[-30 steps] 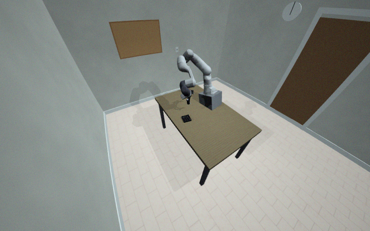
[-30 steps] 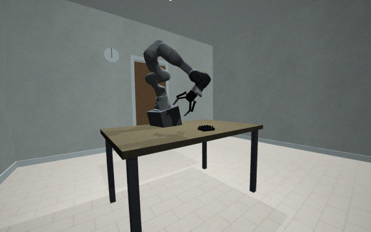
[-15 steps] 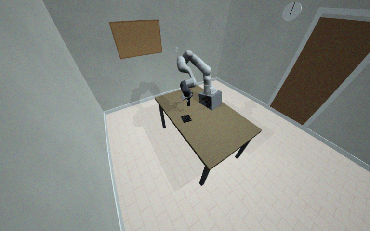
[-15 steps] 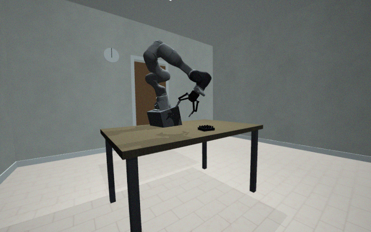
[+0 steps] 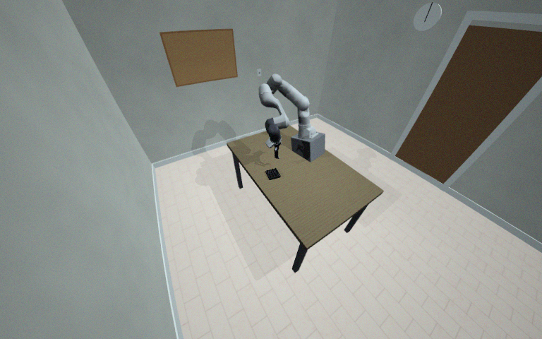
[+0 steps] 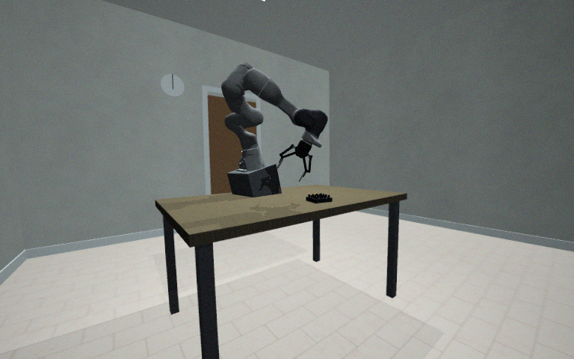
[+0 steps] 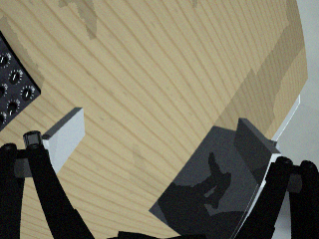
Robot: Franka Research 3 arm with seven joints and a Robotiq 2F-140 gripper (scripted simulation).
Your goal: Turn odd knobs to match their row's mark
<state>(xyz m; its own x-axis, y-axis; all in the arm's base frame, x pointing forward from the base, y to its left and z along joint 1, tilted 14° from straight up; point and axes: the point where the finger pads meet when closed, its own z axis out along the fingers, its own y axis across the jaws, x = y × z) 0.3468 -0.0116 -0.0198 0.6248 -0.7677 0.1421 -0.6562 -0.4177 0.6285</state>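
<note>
The knob box [image 5: 274, 176] [image 6: 319, 197] [image 7: 14, 87] is a small flat black box with rows of small knobs. It stands on the wooden table [image 5: 320, 200] [image 6: 237, 213] [image 7: 166, 60]. In the wrist view only a corner of it shows at the left edge; white knob lines are visible there. My gripper [image 5: 276, 153] [image 6: 291, 165] [image 7: 160, 126] is open and empty. It hangs in the air well above the table, between the robot's base and the knob box, not over the box.
The robot's grey base block [image 5: 308, 146] [image 6: 254, 181] [image 7: 219, 186] stands on the table near its far edge, close beside the gripper. The table's edge [image 7: 293, 60] shows at the right of the wrist view.
</note>
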